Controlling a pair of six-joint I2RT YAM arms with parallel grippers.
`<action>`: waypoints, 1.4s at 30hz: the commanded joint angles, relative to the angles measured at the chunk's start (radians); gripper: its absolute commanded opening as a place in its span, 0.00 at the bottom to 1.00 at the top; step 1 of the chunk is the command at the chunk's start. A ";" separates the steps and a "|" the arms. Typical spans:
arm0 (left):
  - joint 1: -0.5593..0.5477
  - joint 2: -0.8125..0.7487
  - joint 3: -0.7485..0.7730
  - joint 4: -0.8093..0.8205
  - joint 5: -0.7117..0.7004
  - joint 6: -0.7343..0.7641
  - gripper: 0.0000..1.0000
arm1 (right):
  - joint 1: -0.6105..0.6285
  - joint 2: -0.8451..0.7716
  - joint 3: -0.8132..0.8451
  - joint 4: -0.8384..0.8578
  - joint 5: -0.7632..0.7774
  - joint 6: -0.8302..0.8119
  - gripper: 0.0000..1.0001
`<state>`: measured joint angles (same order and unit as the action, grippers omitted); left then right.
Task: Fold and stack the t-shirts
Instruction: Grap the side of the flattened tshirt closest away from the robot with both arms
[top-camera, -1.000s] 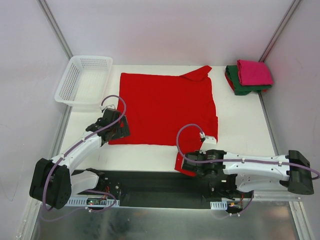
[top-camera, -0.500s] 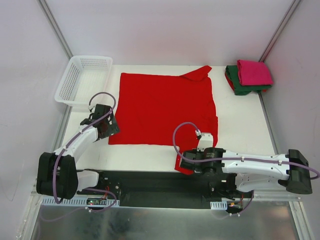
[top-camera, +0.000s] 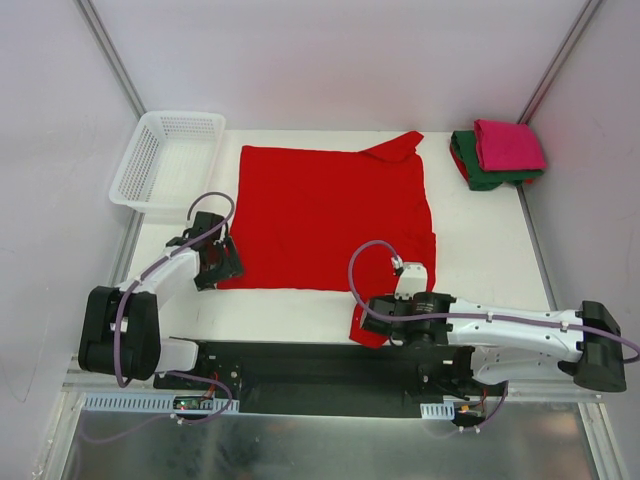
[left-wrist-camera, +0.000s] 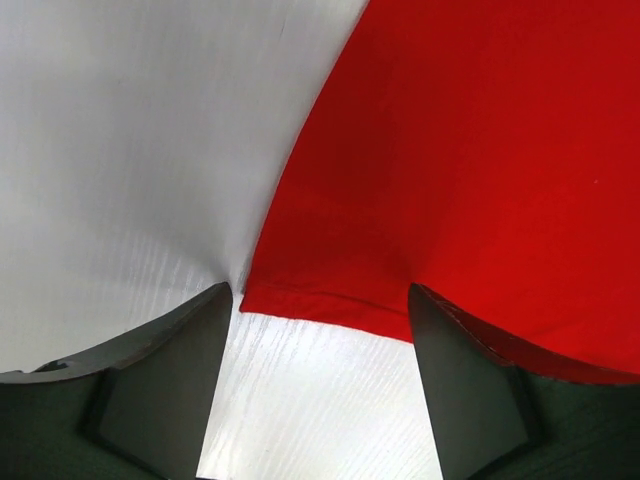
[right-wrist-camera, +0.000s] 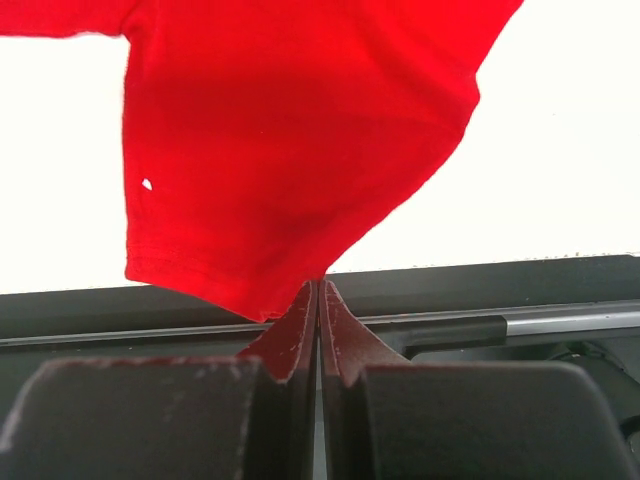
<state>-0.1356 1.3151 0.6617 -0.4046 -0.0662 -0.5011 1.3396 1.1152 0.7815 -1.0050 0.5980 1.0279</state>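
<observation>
The bright red t-shirt (top-camera: 330, 215) lies spread flat on the white table. Its near-left hem corner (left-wrist-camera: 300, 305) sits between the fingers of my open left gripper (top-camera: 222, 268), which is low at that corner. My right gripper (top-camera: 372, 325) is shut on the shirt's near-right sleeve (right-wrist-camera: 290, 180) and holds it lifted over the table's front edge. The magenta-pink t-shirt (top-camera: 508, 143) lies folded on top of the folded dark green t-shirt (top-camera: 478, 172) at the back right corner.
A white plastic mesh basket (top-camera: 165, 165) stands at the back left, on the table's corner. A black rail (top-camera: 300, 365) runs along the near edge in front of the arm bases. Bare white table (top-camera: 480, 250) lies right of the red shirt.
My left gripper swung out left, then came back down to the shirt's near-left corner. My right gripper rose slightly with the sleeve still held.
</observation>
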 joint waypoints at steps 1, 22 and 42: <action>0.013 0.016 0.002 0.001 -0.001 -0.013 0.70 | -0.016 -0.040 0.009 -0.006 0.016 -0.011 0.01; 0.041 0.102 0.024 0.018 0.051 -0.013 0.00 | -0.043 -0.045 -0.002 0.003 -0.004 -0.034 0.01; 0.041 0.076 0.160 0.006 0.114 0.047 0.00 | -0.255 -0.149 0.143 -0.110 0.163 -0.212 0.01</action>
<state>-0.0971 1.3861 0.7582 -0.3981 0.0235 -0.4751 1.1564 1.0008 0.8803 -1.0660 0.6952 0.9051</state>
